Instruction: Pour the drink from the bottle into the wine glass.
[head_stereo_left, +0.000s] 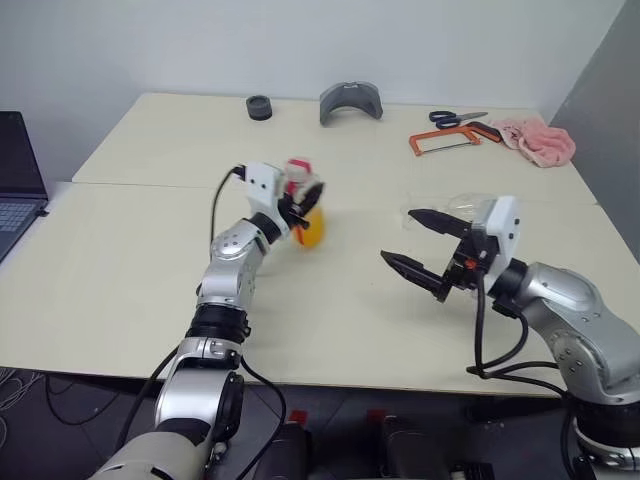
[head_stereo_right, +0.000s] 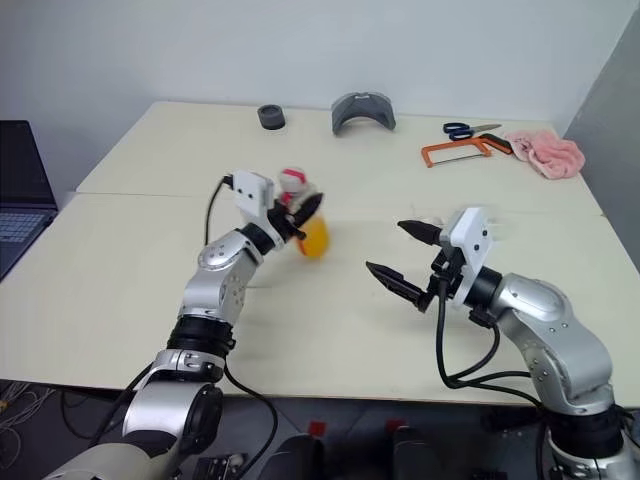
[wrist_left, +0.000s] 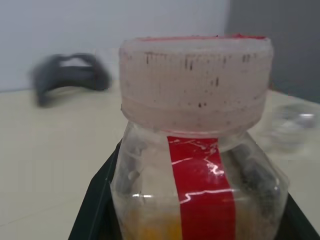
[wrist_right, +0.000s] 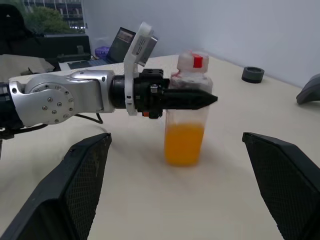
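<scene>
Bottle roughly upright, being carried just above table, near centre, slightly toward 10 o'clock from table middle. Cap on, pale sides, red top. Vertical red stripe on label; no legible writing or brand. Drink orange-yellow, filling lower part only, upper part clear. Base appears just clear of the table.

Left gripper closed around bottle just under the neck, black fingers level along its sides. In left wrist view, cap close up, stripe centred, fingers dark on both flanks.

Glass at 3 o'clock from bottle, well apart, just behind right gripper; clear, mostly hidden, so upright or tipped not determinable. Seen blurred in left wrist view beyond bottle.

Right gripper at 4 o'clock from bottle, above table, fingers spread wide, nothing between them, tips pointing toward bottle.

Far edge, 12 o'clock: small black ring, grey curved piece. Toward 1–2 o'clock: scissors with blue handles, orange-framed hacksaw, pink cloth. Laptop at 9 o'clock, off the table edge, screen dark, no text readable.
</scene>
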